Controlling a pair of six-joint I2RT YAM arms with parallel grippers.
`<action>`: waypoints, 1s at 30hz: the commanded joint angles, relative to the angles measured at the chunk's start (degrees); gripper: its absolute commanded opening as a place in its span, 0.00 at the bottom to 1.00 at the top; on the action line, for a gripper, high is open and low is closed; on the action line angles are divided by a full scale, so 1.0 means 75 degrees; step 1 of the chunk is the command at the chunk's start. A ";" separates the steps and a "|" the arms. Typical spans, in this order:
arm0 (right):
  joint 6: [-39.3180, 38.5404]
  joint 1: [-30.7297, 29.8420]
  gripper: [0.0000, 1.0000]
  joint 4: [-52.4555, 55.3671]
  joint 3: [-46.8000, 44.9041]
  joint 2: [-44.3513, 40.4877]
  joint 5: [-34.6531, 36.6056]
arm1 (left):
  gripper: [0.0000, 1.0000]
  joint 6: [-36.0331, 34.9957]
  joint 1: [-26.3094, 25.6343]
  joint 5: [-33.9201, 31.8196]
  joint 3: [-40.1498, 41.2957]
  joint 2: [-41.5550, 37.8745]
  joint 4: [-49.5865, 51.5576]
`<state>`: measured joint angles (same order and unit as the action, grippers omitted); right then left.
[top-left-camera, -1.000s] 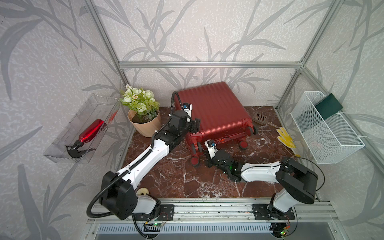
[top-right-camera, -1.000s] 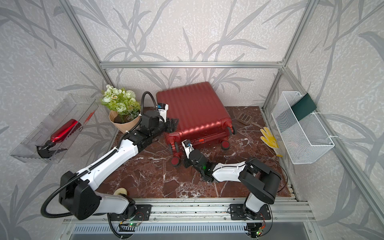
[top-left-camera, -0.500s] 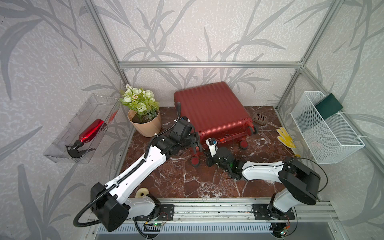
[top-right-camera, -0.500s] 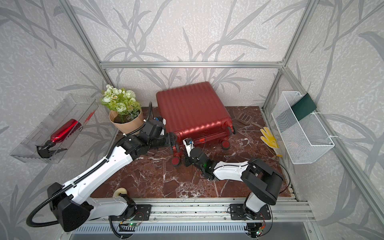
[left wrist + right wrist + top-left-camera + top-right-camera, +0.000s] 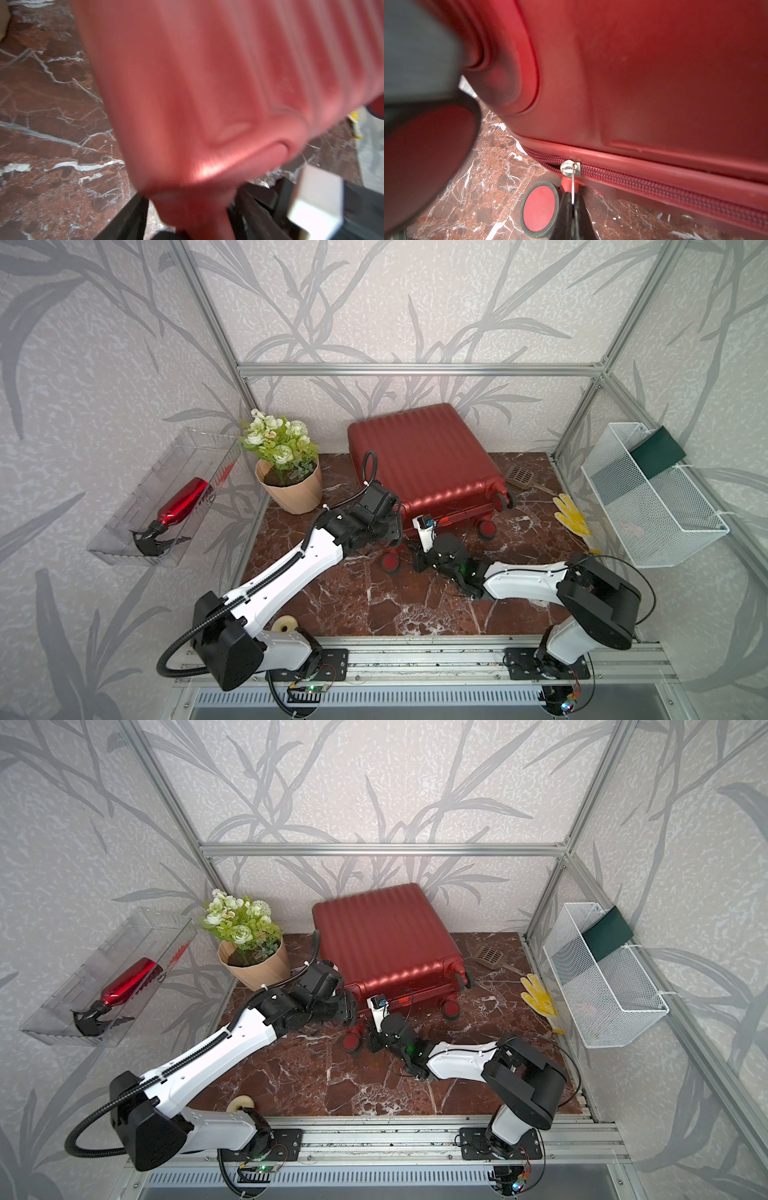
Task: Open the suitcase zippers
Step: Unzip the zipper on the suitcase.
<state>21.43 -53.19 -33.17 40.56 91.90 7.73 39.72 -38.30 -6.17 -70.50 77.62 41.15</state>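
Observation:
The dark red ribbed suitcase (image 5: pixel 424 460) (image 5: pixel 382 940) lies on the marble floor with its wheels toward me. Its zipper track (image 5: pixel 654 187) runs along the seam, with the silver slider (image 5: pixel 570 168) near a red wheel (image 5: pixel 539 209). My right gripper (image 5: pixel 573 204) (image 5: pixel 417 558) is shut on the slider's thin metal pull, low at the case's near side. My left gripper (image 5: pixel 392 526) (image 5: pixel 347 1006) is at the near-left corner. In the blurred left wrist view its dark fingers (image 5: pixel 133 216) stand open on either side of the corner's wheel mount (image 5: pixel 197 212).
A flower pot (image 5: pixel 293 489) stands left of the case. A wall bin (image 5: pixel 124 531) on the left holds a red spray bottle (image 5: pixel 183 502). A white wire basket (image 5: pixel 648 497) hangs on the right, with a yellow glove (image 5: pixel 571 520) and a brown scoop (image 5: pixel 519 477) nearby. A tape roll (image 5: pixel 284 624) lies near the rail.
My left gripper has come off the case's left edge and down toward me to the near-left corner. The right gripper has kept its hold on the pull, shifting slightly.

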 commanded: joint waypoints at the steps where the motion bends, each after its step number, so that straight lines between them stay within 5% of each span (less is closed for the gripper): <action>1: -0.0018 0.0105 0.00 0.0006 0.0037 -0.0240 0.0655 | 0.59 0.0094 0.0004 -0.0873 -0.0291 0.0266 0.0491; 15: -0.1474 0.0102 0.00 0.1974 -0.0088 -0.1249 0.3215 | 0.10 -0.0370 0.0442 -0.1498 0.0136 0.0140 0.0633; 30: -0.2304 0.2073 0.00 0.2035 -0.1352 -0.2829 0.3831 | 0.02 -0.1271 0.1793 -0.1620 -0.0159 0.0019 0.0817</action>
<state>5.04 -39.53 -16.64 32.05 74.46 27.49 27.86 -30.06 -6.59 -70.89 77.32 42.83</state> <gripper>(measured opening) 0.045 0.539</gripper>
